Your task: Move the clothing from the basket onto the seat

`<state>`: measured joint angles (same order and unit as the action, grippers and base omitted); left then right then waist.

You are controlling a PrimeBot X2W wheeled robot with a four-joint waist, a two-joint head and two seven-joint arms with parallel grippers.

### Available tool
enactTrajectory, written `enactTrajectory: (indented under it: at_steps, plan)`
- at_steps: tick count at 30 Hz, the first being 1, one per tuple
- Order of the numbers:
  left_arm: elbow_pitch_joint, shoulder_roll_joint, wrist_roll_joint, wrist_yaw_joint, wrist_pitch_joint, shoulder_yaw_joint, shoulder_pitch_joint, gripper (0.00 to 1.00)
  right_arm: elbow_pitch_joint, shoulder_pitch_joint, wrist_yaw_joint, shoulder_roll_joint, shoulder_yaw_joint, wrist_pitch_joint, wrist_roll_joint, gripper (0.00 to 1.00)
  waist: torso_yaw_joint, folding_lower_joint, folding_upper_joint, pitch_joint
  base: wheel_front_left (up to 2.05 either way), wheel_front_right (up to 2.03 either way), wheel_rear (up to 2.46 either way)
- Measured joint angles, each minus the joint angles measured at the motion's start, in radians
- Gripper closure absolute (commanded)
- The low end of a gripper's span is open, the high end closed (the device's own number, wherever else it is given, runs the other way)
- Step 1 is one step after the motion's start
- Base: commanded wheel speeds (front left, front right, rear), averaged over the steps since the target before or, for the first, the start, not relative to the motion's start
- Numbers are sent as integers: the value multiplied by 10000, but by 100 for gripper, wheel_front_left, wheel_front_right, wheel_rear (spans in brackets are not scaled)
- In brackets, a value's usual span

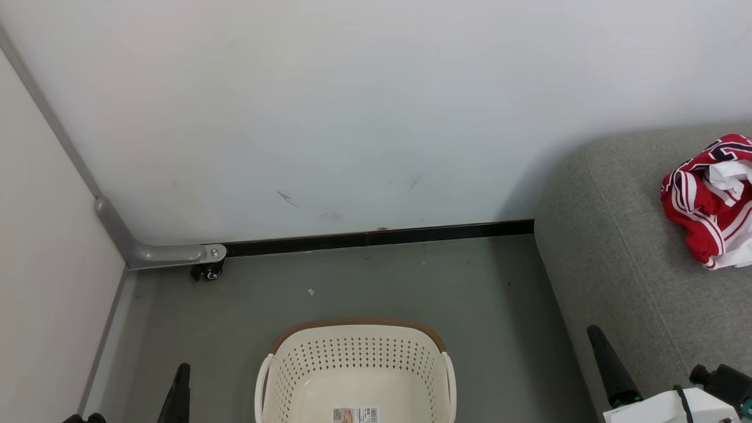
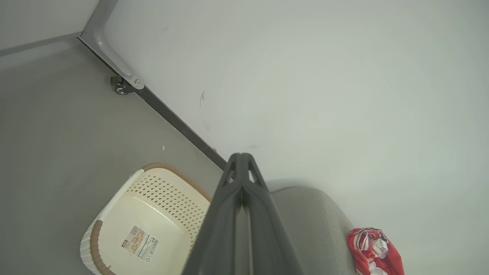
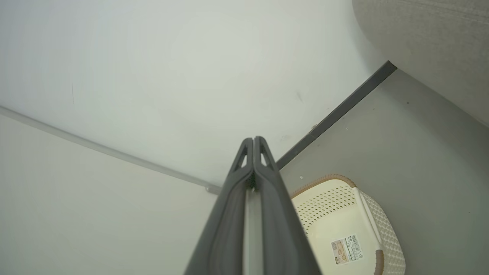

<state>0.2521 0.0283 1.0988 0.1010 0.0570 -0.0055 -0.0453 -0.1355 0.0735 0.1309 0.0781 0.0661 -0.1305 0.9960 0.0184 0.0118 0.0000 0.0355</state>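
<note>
The red clothing (image 1: 711, 200) with white trim lies bunched on the grey seat (image 1: 611, 252) at the right; it also shows in the left wrist view as clothing (image 2: 374, 252) on the seat (image 2: 305, 221). The cream basket (image 1: 329, 376) stands on the floor at bottom centre, with nothing but a paper label (image 1: 355, 415) on its floor. My left gripper (image 1: 182, 376) is at the lower left, left of the basket, shut and holding nothing (image 2: 240, 158). My right gripper (image 1: 594, 335) is at the lower right over the seat's front edge, shut and holding nothing (image 3: 253, 142).
A white wall (image 1: 376, 117) with a black skirting strip (image 1: 376, 238) closes the back. A grey metal bracket with a caster (image 1: 205, 261) sits in the left corner beside a pale side panel (image 1: 47, 282). Grey floor (image 1: 376, 282) lies between the basket and the wall.
</note>
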Motion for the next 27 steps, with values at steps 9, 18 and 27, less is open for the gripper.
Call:
enactTrajectory:
  at_steps: [9,18,27]
  plan:
    - [65,12,1028,82,-334,171,227,100,-267,-333,0,150,-150,265,1425,100,-36,-76,0,-116,0,0,0]
    - [102,17,1956,88,-662,324,452,100,-451,-451,0,213,-228,510,2857,100,-74,-103,0,-218,0,0,0]
    - [128,27,2980,153,-995,493,607,100,-675,-815,-2,303,-336,732,4247,100,-112,-109,0,-284,0,0,0]
